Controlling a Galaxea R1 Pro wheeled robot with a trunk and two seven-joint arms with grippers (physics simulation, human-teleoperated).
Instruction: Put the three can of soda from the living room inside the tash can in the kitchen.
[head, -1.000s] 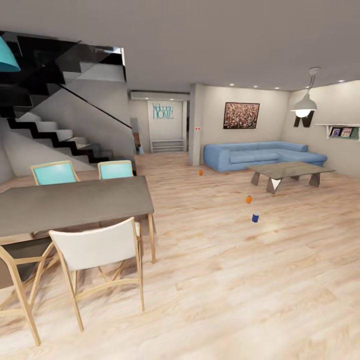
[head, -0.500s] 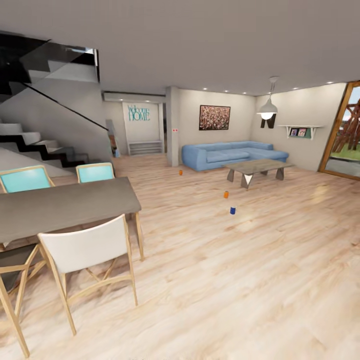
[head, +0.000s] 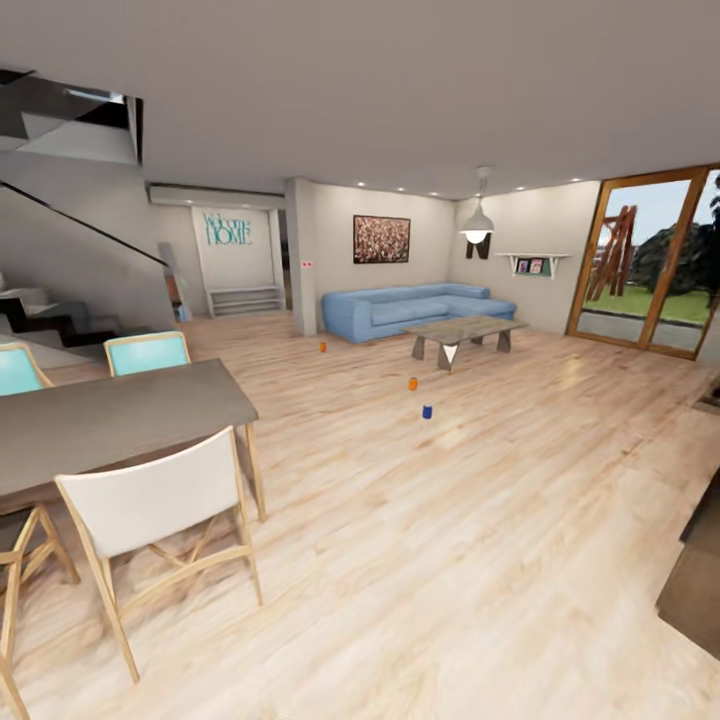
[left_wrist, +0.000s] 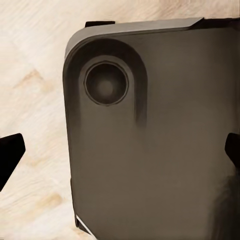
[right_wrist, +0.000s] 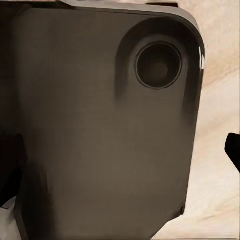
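You've got a grey dining table (head: 120, 420) at your near left with a white-backed chair (head: 150, 500) pulled up to it and two turquoise chairs (head: 147, 352) on its far side. A staircase (head: 60, 300) climbs behind them. Farther back hang a "Welcome HOME" sign (head: 227, 228) and a framed picture (head: 381, 239) (mottled reds). A pendant lamp (head: 478, 226) hangs, and glass doors (head: 650, 262) open onto greenery at your right.

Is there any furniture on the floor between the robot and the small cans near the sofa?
Nothing visible blocks the way: bare wood floor runs up to the three small cans. The grey dining table stands off to the left, the coffee table beyond them.
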